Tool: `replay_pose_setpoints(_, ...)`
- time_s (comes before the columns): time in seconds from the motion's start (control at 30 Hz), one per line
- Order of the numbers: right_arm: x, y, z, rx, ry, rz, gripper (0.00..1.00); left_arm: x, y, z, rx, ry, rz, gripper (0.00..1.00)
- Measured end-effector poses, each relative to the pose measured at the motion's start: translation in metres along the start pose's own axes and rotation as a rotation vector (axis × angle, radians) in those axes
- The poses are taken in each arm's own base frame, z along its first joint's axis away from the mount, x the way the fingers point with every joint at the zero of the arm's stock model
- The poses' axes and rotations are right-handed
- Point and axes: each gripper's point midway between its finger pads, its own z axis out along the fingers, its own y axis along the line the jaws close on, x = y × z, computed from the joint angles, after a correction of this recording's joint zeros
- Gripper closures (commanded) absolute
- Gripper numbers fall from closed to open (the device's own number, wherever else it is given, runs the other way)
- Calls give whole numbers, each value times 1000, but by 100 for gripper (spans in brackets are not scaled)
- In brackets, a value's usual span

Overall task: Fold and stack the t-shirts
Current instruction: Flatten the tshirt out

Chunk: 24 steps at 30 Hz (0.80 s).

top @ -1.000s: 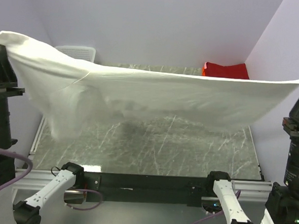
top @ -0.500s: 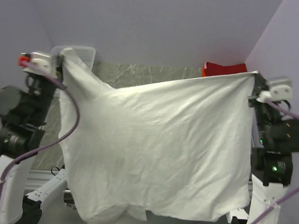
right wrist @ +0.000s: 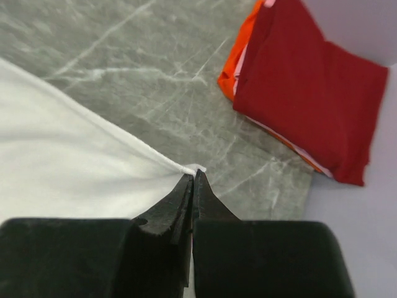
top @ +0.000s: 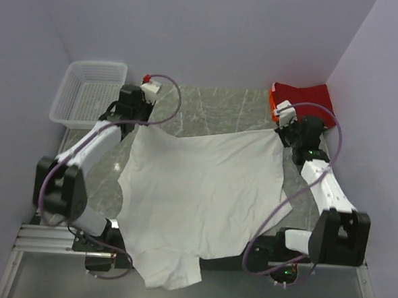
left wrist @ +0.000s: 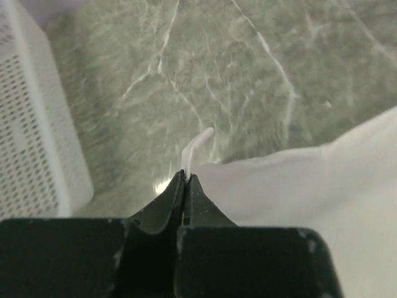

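Note:
The white t-shirt is held spread over the grey marble table, its near part hanging over the front edge. My left gripper is shut on the shirt's far left corner, well above the table. At the far right corner my right gripper is shut on the white t-shirt's hem. The red t-shirt with an orange edge lies folded in the back right corner, also seen as the red t-shirt just beyond the right gripper.
A white mesh basket stands at the back left; its wall is close to the left gripper. Purple walls close in the left, back and right sides. Bare table shows between the two grippers at the back.
Both arms swung the white t-shirt from held high in the air down and forward over the table, with its far edge still held up. Both grips stayed shut.

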Motion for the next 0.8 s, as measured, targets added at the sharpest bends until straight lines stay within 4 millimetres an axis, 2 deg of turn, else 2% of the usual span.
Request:
replay_pose_setpoints(0.03, 8, 0, 14, -9, 21, -7, 100, 8, 0, 24, 8, 49, -5, 99)
replay_pose_setpoints(0.17, 36, -4, 65, -40, 102, -28, 100, 10, 16, 109, 6, 135, -37, 99)
replay_pose_setpoints(0.2, 38, -8, 75, -42, 111, -32, 100, 6, 23, 132, 1, 140, -49, 99)
replay_pose_setpoints(0.3, 37, -25, 112, -37, 125, -40, 100, -4, 39, 184, -14, 131, -72, 99)
replay_pose_setpoints(0.37, 32, -39, 135, -27, 124, -44, 100, -7, 47, 209, -23, 122, -77, 99)
replay_pose_setpoints(0.5, 19, -64, 167, 0, 103, -61, 100, -8, 55, 231, -33, 110, -62, 99)
replay_pose_setpoints(0.6, 16, -73, 181, -5, 107, -66, 100, -7, 54, 235, -30, 109, -52, 99)
replay_pose_setpoints(0.8, 22, -67, 190, -58, 141, -54, 100, -7, 51, 238, -26, 90, -57, 99)
